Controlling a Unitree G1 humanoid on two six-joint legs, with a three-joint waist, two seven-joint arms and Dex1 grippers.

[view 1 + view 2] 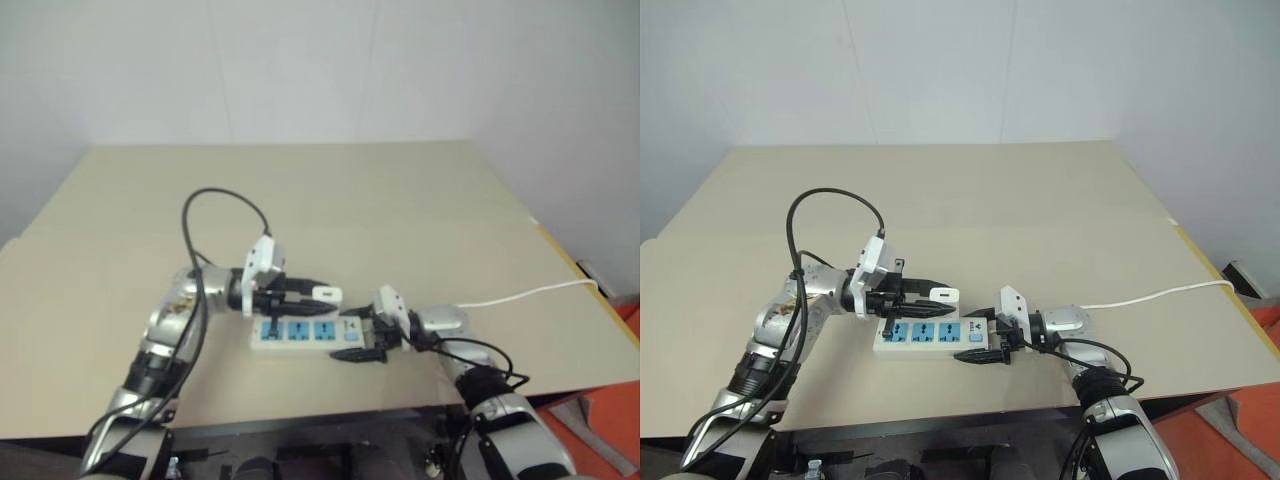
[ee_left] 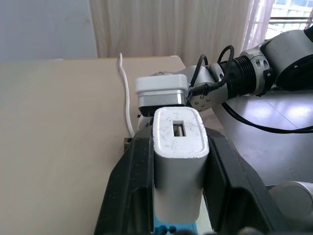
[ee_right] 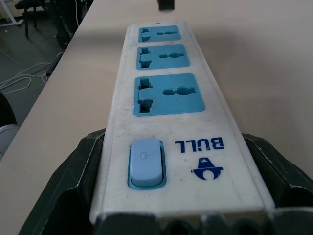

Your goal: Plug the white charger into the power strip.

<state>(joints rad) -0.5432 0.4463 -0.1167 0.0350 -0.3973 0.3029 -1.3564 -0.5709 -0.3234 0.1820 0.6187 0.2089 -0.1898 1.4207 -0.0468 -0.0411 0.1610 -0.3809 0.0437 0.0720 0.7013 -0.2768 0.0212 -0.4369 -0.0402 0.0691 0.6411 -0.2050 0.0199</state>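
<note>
A beige table (image 1: 970, 190) stands against white walls (image 1: 940, 70) (curtained window (image 2: 171, 29) nearby).

I read one word, "BULL", in blue capitals with a small blue emblem beside it, printed on the power strip (image 3: 168, 117) next to its switch.

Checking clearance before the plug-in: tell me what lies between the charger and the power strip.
Nothing: in the right eye view the white charger, in the left gripper, hangs apart above the power strip, only bare air between them.
</note>
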